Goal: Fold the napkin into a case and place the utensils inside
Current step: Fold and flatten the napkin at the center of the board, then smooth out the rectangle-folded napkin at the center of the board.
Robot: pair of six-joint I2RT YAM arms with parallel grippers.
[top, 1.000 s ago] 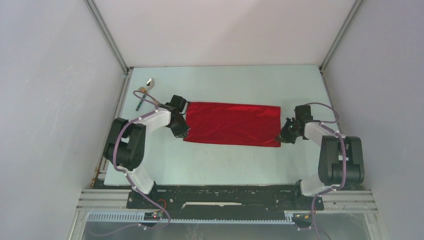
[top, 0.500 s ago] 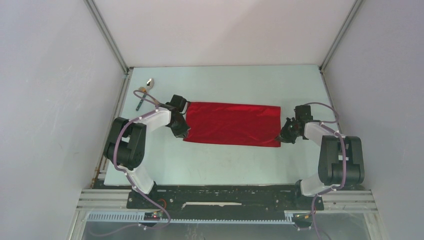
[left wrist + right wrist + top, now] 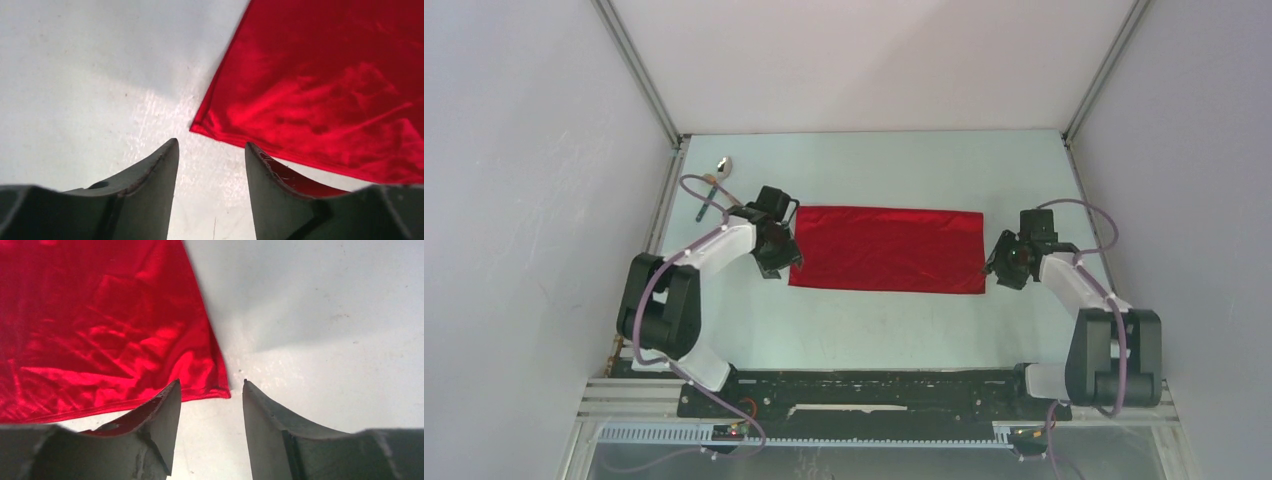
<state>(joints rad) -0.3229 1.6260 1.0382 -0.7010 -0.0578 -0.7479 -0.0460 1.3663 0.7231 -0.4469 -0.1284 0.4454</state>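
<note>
The red napkin lies flat on the table as a wide folded rectangle. My left gripper is at its near left corner and stands open, with only bare table between its fingers. In the left wrist view the napkin has its corner just ahead of the left gripper. My right gripper is open too, beside the near right corner. In the right wrist view the napkin's corner shows between that gripper's fingertips. The utensils lie at the far left, the silver spoon plainest; a cable partly hides them.
The pale table is boxed in by white walls on the left, right and back. A black rail with the arm bases runs along the near edge. The left arm's cable loops over the utensils.
Both grippers have opened and let go of the napkin's near corners. Both arms have shifted slightly outward and back. The napkin's near edge now lies flat.
</note>
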